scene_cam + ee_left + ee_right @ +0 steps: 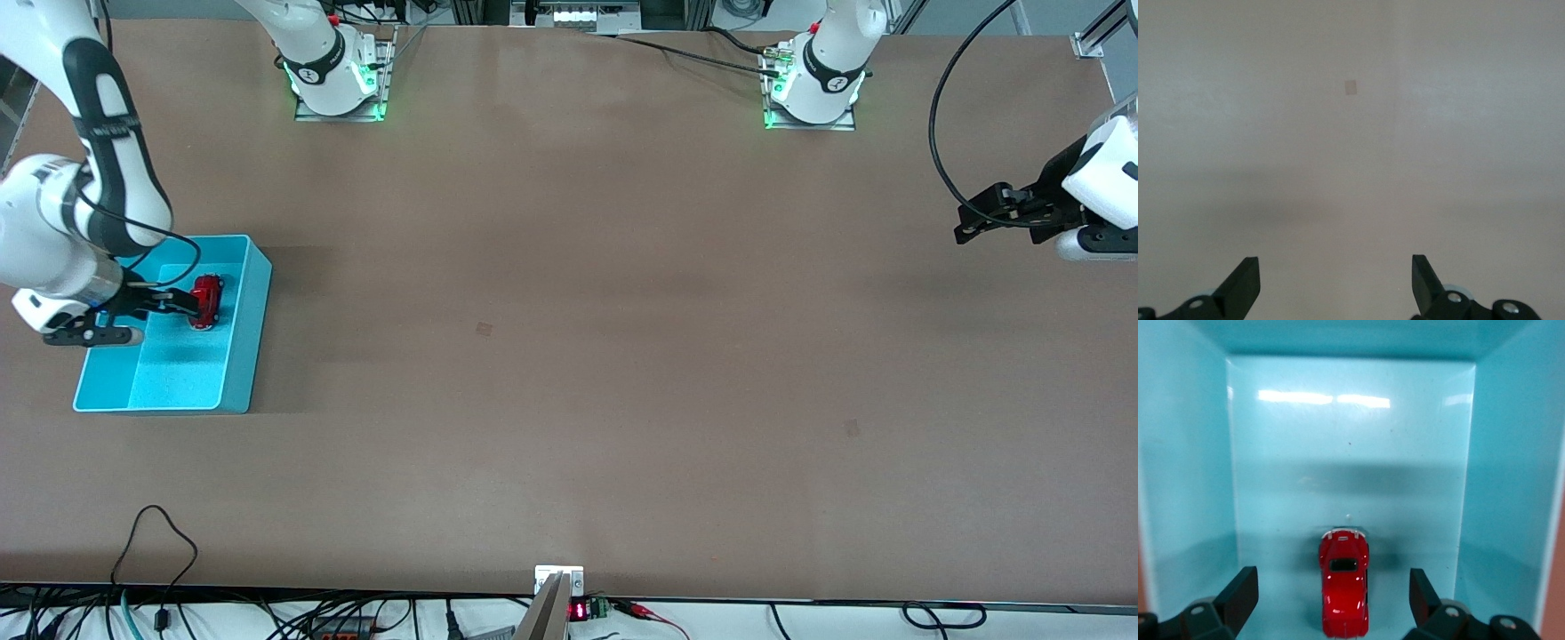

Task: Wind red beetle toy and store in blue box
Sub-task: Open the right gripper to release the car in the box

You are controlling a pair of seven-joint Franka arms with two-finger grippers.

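Front view first, from the right arm's end of the tabletop (569, 356): the blue box (244, 356) sits there with the right pincer (197, 307) reaching into it. The red beetle toy (207, 301) lies on the box floor, in the half of the box farther from the front camera, right at the pincer's tips. The right wrist view shows the red beetle toy (1344, 590) resting on its wheels between the two spread fingers (1238, 597), with clear gaps on both sides; the right pincer (1333, 597) stands wide and holds nothing. The blue box (1178, 487) walls rise all around it, and the toy is the only thing inside.

Toward the left arm's end, the left pincer (973, 224) waits above bare tabletop, well apart from the box. In the left wrist view the left pincer (1335, 283) is also spread wide and empty, over the plain tabletop (1351, 167).
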